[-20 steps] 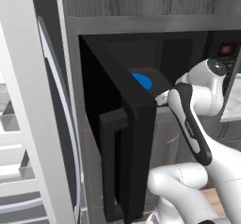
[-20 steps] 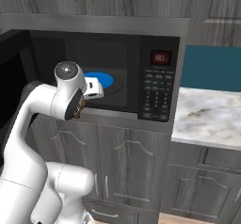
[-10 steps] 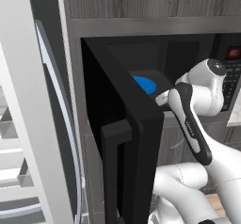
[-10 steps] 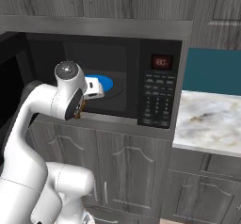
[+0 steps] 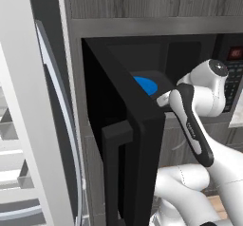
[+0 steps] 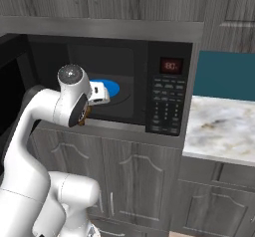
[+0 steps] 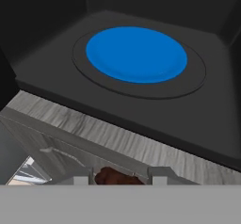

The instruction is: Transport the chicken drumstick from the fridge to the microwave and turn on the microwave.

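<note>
Hand view: chicken drumstick (image 7: 115, 176) (between jaws)

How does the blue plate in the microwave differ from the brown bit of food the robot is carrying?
The blue plate is flat, round and wide; the chicken drumstick is a small brown lump, mostly hidden. The plate lies inside the microwave on its dark turntable; the drumstick sits between the fingers of the gripper, outside the opening. Only the drumstick is in front of the open microwave.

A blue plate (image 7: 136, 53) lies in the black microwave (image 6: 149, 61); the chicken drumstick (image 7: 115, 176) is reddish-brown.
</note>
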Tool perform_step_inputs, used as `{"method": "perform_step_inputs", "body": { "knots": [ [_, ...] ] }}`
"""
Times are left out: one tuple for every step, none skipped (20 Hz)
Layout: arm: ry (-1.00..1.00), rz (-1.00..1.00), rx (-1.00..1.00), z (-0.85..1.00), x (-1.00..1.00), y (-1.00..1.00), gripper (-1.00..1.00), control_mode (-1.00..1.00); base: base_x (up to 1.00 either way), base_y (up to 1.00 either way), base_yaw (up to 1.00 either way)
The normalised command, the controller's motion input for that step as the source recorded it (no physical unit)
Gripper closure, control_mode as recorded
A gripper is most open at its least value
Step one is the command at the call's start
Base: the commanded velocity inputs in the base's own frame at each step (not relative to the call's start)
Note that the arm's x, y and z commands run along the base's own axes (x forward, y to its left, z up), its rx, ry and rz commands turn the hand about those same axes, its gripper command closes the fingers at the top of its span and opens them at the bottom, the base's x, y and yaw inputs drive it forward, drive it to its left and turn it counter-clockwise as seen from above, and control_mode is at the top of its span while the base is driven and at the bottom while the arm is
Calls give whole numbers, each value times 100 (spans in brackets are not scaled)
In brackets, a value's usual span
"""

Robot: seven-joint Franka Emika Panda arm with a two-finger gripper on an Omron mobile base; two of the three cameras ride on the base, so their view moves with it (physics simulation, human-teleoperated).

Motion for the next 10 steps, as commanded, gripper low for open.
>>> {"method": "perform_step_inputs", "body": {
  "knots": [
    [0,0,0,0,0,0,100,100,0,0,0],
    [0,0,0,0,0,0,100,100,0,0,0],
    [0,0,0,0,0,0,100,100,0,0,0],
    [0,0,0,0,0,0,100,100,0,0,0],
    [0,0,0,0,0,0,100,100,0,0,0],
    [0,0,0,0,0,0,100,100,0,0,0],
    [0,0,0,0,0,0,100,100,0,0,0],
    [0,0,0,0,0,0,100,100,0,0,0],
    [0,0,0,0,0,0,100,100,0,0,0],
    [0,0,0,0,0,0,100,100,0,0,0]
  ]
}}
